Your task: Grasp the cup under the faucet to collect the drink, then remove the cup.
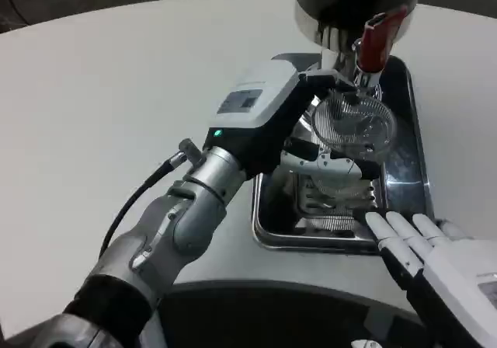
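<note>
A: What do the fingers (pixel 330 165) of the left hand (pixel 272 115) do?

B: They are wrapped around the clear cup (pixel 355 120) and grip it. The cup stands upright, its mouth open to the top, directly under the faucet (pixel 342 62) with the red lever (pixel 378 37), above the metal drip tray (pixel 415 130).

A: And the right hand (pixel 435 251)?

B: Its fingers are straight and apart, holding nothing, at the tray's near edge. So I think the left hand must let go of the cup there, under the faucet.
</note>
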{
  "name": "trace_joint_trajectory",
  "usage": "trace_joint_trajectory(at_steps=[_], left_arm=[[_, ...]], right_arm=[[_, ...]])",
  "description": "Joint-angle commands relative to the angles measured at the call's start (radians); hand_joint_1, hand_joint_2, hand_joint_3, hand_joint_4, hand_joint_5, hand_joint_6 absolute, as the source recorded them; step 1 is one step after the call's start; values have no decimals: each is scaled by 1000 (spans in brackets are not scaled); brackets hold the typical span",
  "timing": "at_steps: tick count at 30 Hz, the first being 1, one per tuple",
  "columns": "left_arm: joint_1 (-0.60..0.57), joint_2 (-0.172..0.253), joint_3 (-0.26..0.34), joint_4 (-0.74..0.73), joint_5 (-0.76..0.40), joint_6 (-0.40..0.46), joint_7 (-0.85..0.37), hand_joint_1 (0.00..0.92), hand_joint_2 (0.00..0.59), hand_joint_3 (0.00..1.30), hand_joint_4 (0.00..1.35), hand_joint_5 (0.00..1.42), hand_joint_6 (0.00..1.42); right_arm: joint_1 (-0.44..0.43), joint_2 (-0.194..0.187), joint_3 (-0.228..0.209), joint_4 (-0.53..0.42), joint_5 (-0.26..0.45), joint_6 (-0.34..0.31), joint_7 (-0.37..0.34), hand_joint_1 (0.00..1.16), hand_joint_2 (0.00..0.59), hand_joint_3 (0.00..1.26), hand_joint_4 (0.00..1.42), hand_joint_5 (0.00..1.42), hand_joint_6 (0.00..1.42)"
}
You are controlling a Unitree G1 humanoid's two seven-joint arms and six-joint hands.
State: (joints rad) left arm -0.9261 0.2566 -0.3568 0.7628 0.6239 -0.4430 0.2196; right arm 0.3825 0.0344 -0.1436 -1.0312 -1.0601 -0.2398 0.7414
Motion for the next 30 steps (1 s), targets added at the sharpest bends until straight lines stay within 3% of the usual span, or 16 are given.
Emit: trace_joint_trajectory(at_steps=[1,7,8,9,11,14,17,23,25,28,30], left_arm=[[-7,13,-6,6,4,-4,-10,475,0,1034,1183,1391,1424],[-4,20,-8,5,6,8,-28,381,0,920,1053,1302,1424],[-4,22,-9,5,5,10,-35,337,0,900,1031,1298,1424],[-4,24,-9,5,5,12,-40,221,17,832,966,1279,1424],[-4,27,-8,3,6,14,-43,153,34,756,876,1245,1424],[-2,32,-6,-6,15,21,-29,131,39,699,798,1200,1424],[-1,38,-4,-15,24,31,-13,100,34,590,505,896,1325],[1,49,-5,-32,44,40,21,99,42,563,426,787,1298],[3,52,-5,-40,51,44,33,99,37,494,309,616,1130],[0,58,-4,-41,53,35,24,90,35,483,271,527,1027],[-2,62,-4,-39,49,26,16,81,31,415,171,402,800]], right_arm=[[1,7,5,-16,16,10,12,327,405,0,0,0,0],[0,1,4,-16,28,20,10,327,406,0,0,0,0],[-1,0,3,-16,32,22,9,327,406,0,0,0,0],[-2,-2,1,-16,35,23,8,327,406,0,0,0,0],[-4,-5,0,-16,43,29,7,327,406,0,0,0,0],[-9,-12,4,-16,47,42,11,327,406,0,0,0,0],[-12,-18,10,-16,48,54,13,327,406,0,0,0,0],[-27,-34,29,-16,42,92,23,327,406,0,0,0,0],[-31,-43,37,-16,40,108,26,327,406,0,0,0,0],[-35,-56,48,-16,40,130,26,327,406,0,0,0,0],[-40,-65,57,-16,35,144,28,327,406,0,0,0,0]])
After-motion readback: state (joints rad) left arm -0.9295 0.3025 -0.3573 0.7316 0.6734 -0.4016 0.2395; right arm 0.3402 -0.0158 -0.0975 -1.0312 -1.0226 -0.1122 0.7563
